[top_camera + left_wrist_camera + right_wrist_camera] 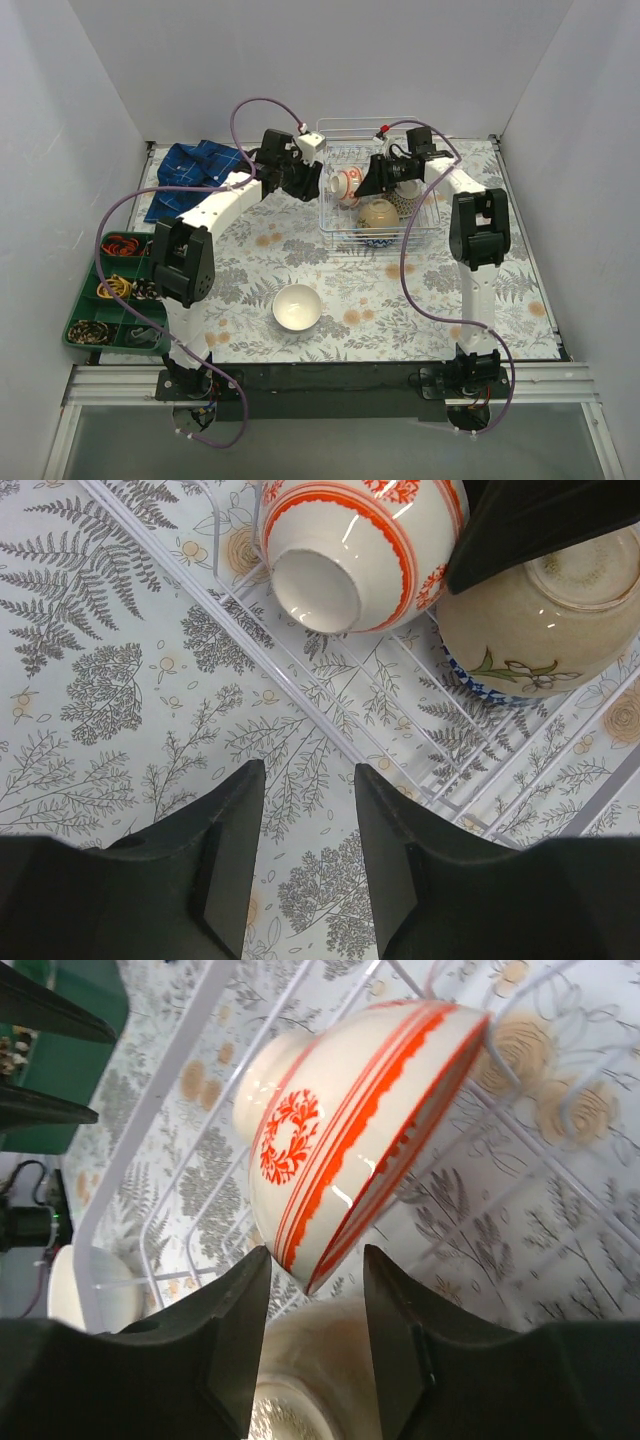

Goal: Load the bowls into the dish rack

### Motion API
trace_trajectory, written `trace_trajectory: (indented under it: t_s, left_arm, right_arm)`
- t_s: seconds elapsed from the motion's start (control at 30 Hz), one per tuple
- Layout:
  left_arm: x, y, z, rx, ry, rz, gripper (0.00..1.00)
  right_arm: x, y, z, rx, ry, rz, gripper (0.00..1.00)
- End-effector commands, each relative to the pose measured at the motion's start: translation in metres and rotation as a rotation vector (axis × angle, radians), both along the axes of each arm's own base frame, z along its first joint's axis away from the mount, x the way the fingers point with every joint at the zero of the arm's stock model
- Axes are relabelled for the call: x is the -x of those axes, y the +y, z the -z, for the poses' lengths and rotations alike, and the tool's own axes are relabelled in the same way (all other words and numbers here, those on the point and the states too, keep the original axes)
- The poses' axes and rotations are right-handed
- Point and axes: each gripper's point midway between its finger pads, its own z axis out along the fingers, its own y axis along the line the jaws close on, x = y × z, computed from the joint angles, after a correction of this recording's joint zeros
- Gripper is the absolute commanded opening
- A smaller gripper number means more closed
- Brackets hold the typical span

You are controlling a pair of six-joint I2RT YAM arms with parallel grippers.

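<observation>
Top view: the dish rack (345, 225) sat toward the table's far edge, right of centre, with an orange-banded bowl (345, 185) and a beige bowl (378, 213) in it. One white bowl (297, 306) lay alone by the middle of the near edge, well apart from both claws; we judged the left gripper (312, 185) nearer. Left wrist: its jaws stood apart on nothing, just outside the rack's wire. Right wrist: the right gripper (315, 1260) was spread, the orange-banded bowl's rim at its tips, unpinched.

Light was bright, even, diffuse. The rectangular white wire dish rack (352, 132) cast faint shadows on the floral cloth (400, 290) beneath it. Black gripper fingers (225, 880) near it looked soft-edged; the orange-banded white ceramic bowl (350, 1130) inside it looked sharp.
</observation>
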Motion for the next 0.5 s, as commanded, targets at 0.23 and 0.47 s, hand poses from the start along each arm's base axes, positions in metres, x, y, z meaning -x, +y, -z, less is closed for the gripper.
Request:
trace_trajectory:
  t_s: [0.23,0.47]
  left_arm:
    - [-0.018,-0.019,-0.039,0.076,-0.11,0.001,0.41]
    - [-0.013,-0.019,-0.031,0.052,-0.123,0.004,0.42]
  right_arm:
    - [-0.008,-0.062,-0.054,0.279,-0.238,0.128,0.52]
    - [-0.006,-0.058,-0.079,0.272,-0.318,0.121,0.51]
